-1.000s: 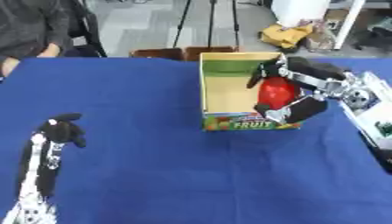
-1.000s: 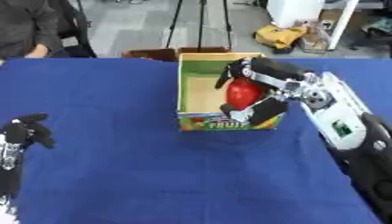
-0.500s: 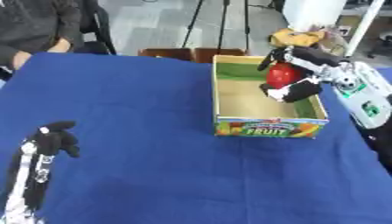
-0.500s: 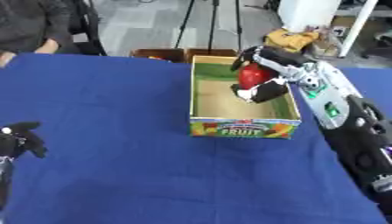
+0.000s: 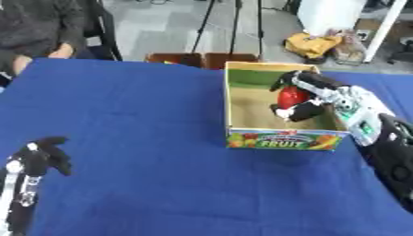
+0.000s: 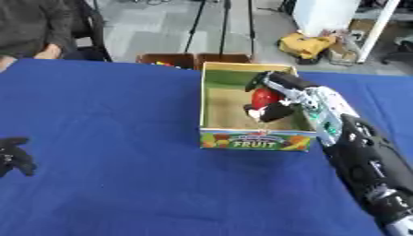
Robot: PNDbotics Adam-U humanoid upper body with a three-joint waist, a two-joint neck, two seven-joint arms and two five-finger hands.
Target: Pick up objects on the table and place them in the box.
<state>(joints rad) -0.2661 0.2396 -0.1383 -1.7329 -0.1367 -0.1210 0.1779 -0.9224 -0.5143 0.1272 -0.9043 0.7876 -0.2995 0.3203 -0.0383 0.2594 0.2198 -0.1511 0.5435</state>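
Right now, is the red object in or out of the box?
In, unreleased: the red object sits between the box walls, right hand fingers curled round it.

box (image 5: 278, 138) walls hem right robot hand (image 5: 300, 99) | blue table (image 5: 145, 120) open

Blue cloth table cover (image 5: 145, 138): matt, smooth, slight creases. Open cardboard box with printed fruit front (image 5: 278, 139): matt paperboard, plain tan inside, green back wall. Round red object (image 5: 290, 97): smooth, slight sheen. Right hand (image 5: 303, 99): matt black w/ silver-white hard parts. Left hand (image 5: 44, 154): matt black, silver metal forearm.
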